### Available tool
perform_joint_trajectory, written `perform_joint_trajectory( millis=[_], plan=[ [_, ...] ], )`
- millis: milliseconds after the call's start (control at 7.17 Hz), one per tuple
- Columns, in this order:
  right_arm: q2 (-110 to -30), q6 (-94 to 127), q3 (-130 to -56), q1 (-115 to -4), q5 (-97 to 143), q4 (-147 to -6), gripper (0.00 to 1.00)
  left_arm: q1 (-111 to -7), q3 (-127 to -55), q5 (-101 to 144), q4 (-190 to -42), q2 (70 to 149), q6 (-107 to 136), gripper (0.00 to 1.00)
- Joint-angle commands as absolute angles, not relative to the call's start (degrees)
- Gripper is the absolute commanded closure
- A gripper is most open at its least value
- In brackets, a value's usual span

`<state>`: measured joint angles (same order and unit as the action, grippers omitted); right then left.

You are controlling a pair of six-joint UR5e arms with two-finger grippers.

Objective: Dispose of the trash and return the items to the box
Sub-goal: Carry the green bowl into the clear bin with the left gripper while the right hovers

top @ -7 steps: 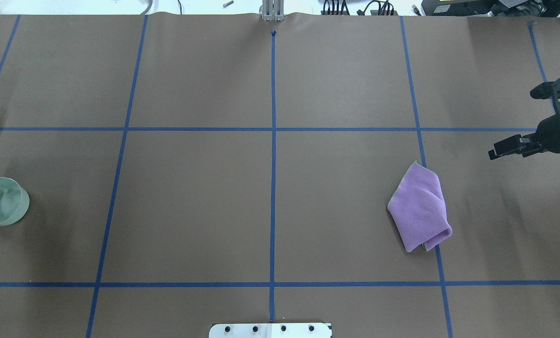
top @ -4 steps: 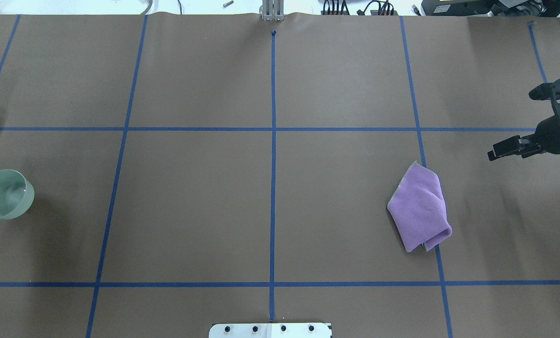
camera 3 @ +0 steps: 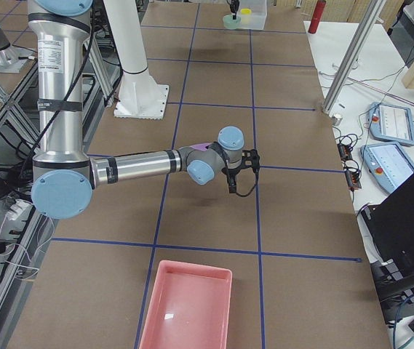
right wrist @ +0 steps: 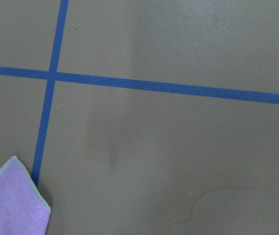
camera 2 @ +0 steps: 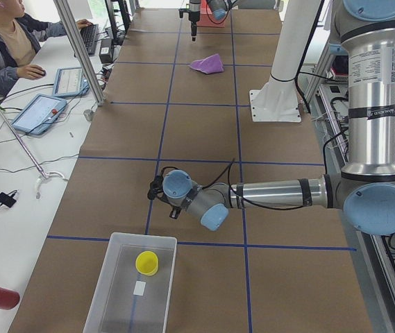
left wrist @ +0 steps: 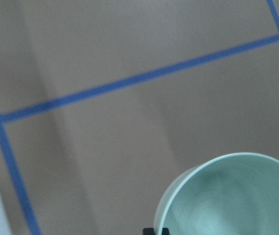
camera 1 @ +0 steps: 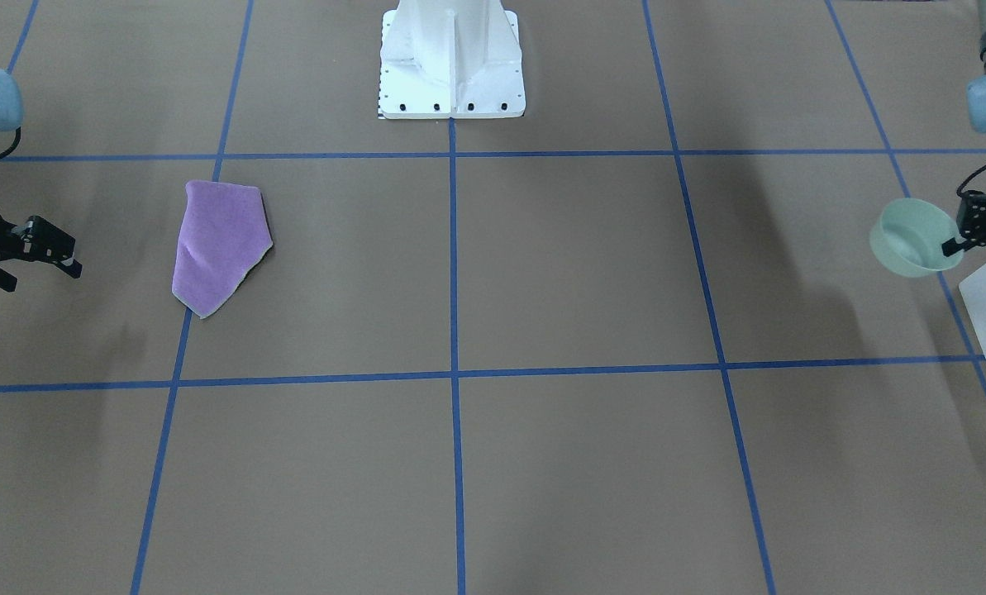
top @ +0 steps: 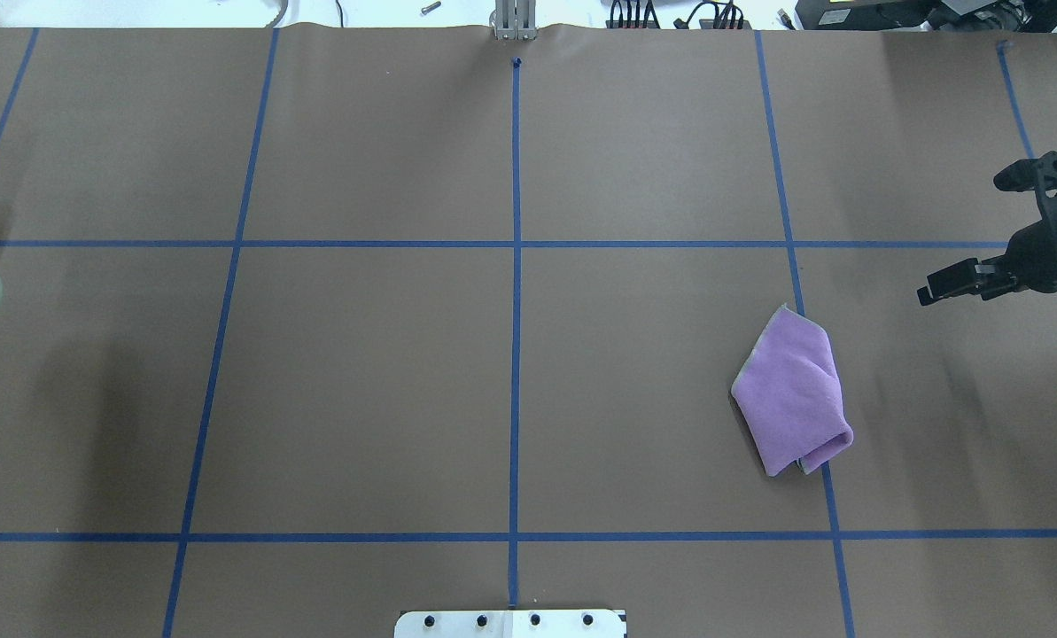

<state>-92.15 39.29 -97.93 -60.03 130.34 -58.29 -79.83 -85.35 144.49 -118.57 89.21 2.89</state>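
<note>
At the far left end of the table [top: 360,381] from where I sit, the frosted box [camera 2: 107,291] stands on the brown paper, with a yellow cup [camera 2: 146,262] inside it on the floor of the box. Just beside the box's corner is the pale green bowl [camera 1: 906,240]. The left gripper [camera 1: 953,245] has it by the rim, fingers closed with one inside and one outside the wall. The bowl sits a little tilted, and it rides clear of the paper. The white pedestal [camera 1: 451,58] stands in the middle, at the robot's edge of the table. Further right a purple cloth [top: 794,394] lies folded and flat, straddling one of the blue tape lines [top: 515,310]. The right gripper [top: 928,291] hangs over the paper to the right of the cloth, apart from it and slightly farther from the robot. Its jaws stand parted and hold nothing (its wrist camera catches only one corner of the cloth and bare paper). At the right end of the table lies a pink tray [camera 3: 188,309], well apart from the cloth.
</note>
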Motion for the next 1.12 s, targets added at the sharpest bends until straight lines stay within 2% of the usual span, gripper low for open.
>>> perform_joint_trajectory(
  millis=[0, 279, 837, 977],
  plan=[
    [-92.11, 39.29, -97.82, -59.59, 130.34, -58.36, 0.0, -88.39, -78.37, 141.62, -99.19, 99.88, -19.87, 1.0],
    [-92.02, 39.29, -97.56, -59.24, 130.25, -58.27, 0.0, -93.4, -60.04, 140.54, -99.58, 109.03, -30.09, 1.0],
    [-90.8, 39.29, -96.33, -59.15, 130.25, -58.36, 0.0, -98.44, -40.83, 140.54, -107.45, 111.97, -30.59, 1.0],
    [-90.79, 39.29, -96.33, -59.15, 130.25, -58.36, 0.0, -99.13, -38.95, 140.54, -109.49, 111.97, -25.97, 1.0]
  ],
)
